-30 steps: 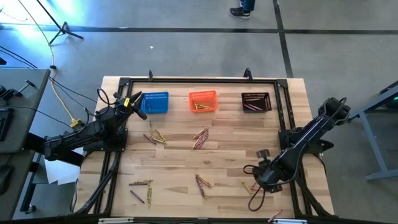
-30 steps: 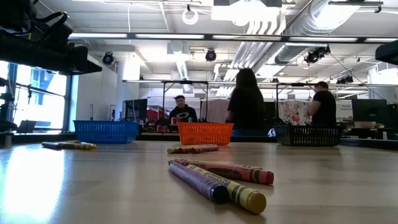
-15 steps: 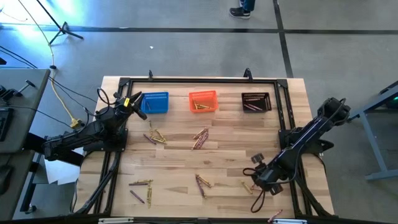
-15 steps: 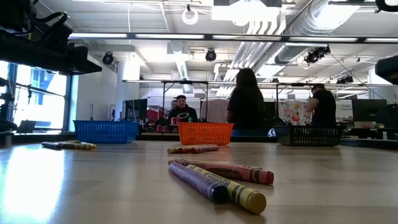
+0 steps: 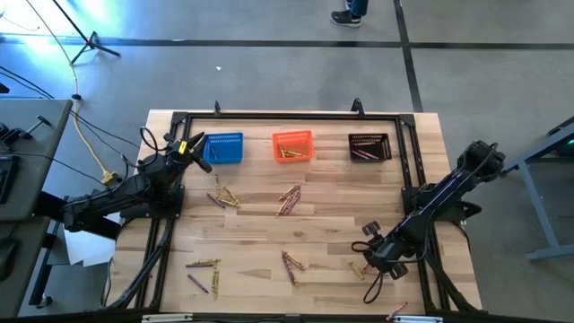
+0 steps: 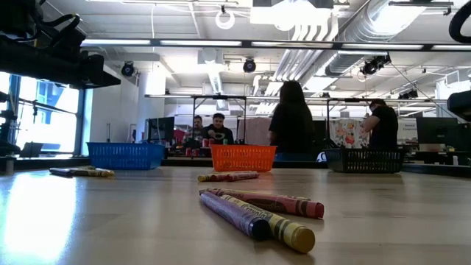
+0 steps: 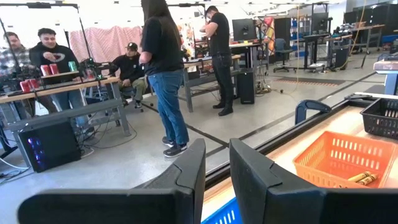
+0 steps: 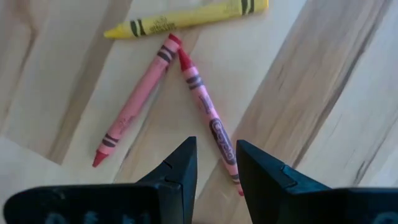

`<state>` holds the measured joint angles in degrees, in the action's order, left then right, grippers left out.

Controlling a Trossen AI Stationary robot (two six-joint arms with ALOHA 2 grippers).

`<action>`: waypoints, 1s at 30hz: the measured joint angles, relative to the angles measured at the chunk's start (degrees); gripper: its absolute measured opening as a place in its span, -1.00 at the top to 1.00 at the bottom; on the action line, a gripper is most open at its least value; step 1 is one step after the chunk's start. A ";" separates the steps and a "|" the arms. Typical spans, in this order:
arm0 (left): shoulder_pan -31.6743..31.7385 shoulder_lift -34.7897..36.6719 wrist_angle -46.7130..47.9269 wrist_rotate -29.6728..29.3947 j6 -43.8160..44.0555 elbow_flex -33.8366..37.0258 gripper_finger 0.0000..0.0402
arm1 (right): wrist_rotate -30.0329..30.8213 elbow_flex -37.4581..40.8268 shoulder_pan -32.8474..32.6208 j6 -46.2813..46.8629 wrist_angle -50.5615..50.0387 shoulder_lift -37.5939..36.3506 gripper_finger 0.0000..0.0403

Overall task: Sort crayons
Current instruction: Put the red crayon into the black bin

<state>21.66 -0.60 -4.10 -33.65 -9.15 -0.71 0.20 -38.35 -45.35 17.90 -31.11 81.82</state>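
Observation:
Crayons lie in loose groups on the wooden table point(image 5: 323, 224). My right gripper point(image 8: 216, 167) is open and hangs over a group at the near right point(image 5: 359, 267): one yellow crayon point(image 8: 186, 17) and two reddish-pink crayons point(image 8: 134, 106) lying flat. One pink crayon point(image 8: 208, 118) runs toward the gap between the fingers, and I see no touch. My left gripper point(image 7: 216, 174) is narrowly open and empty, raised at the far left beside the blue basket point(image 5: 224, 148).
An orange basket point(image 5: 293, 146) and a black basket point(image 5: 369, 147) stand along the far edge, each holding some crayons. More crayon groups lie at left point(image 5: 224, 196), centre point(image 5: 289, 199), near centre point(image 5: 291, 265) and near left point(image 5: 202, 269). People stand in the room behind.
My right gripper has gone down and a little toward the table's left, nearer the crayons at the near right. The crayons have kept still.

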 joint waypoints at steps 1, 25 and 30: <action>0.00 0.01 0.01 0.00 0.00 -0.01 0.70 | 0.00 0.26 0.05 0.01 0.06 0.00 0.52; 0.01 0.00 0.01 0.00 0.00 -0.01 0.70 | -1.70 0.31 3.35 12.38 2.25 5.25 0.94; 0.01 0.01 0.00 0.00 0.00 0.00 0.70 | -1.16 0.50 3.35 15.94 2.27 4.48 0.95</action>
<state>21.67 -0.59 -4.10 -33.65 -9.15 -0.71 -0.95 -37.85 -42.00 33.84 -28.84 86.31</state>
